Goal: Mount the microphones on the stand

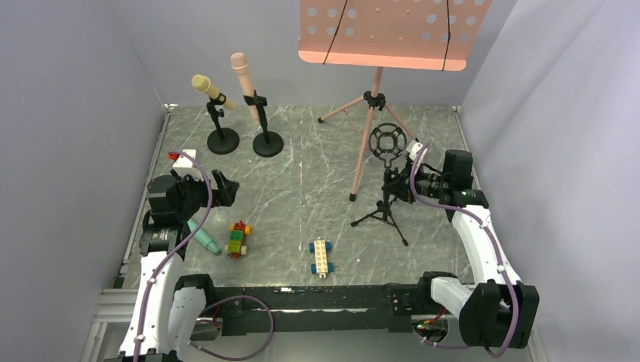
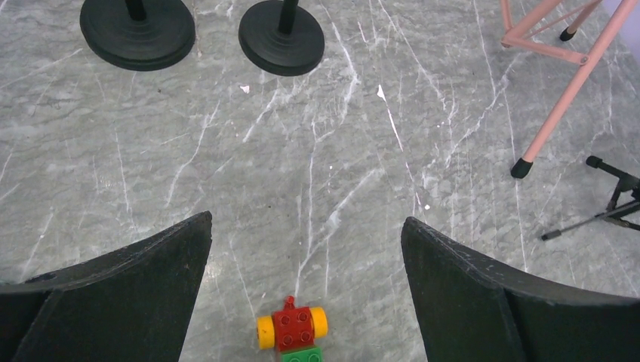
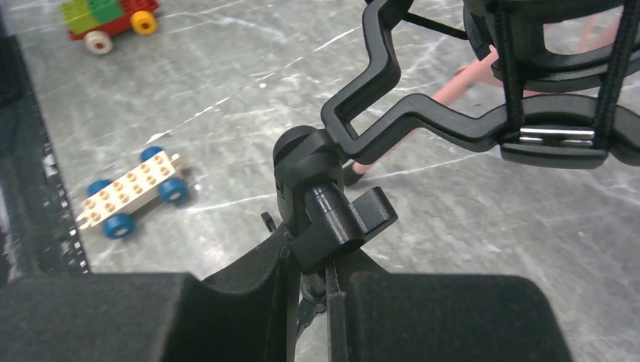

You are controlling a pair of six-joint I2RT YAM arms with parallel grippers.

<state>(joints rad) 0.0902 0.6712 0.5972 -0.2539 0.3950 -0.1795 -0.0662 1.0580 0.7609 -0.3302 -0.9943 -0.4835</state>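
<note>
Two stands [image 1: 223, 141] at eleven o'clock hold the yellow microphone [image 1: 205, 85] and pink microphone [image 1: 243, 75]; right pincer [image 3: 309, 286] grips the shock-mount stand [image 3: 332, 219]; left pincer [image 2: 306, 219] gapes open.

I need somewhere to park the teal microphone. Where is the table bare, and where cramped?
Widest bare patch: mid-table, bordered by the round stand bases behind, the pink music stand at right, the colourful car and white-and-blue car in front. Smaller patch: between that car and the black tripod stand. Crowded: left edge, where teal microphone, colourful car and left end effector bunch.
</note>
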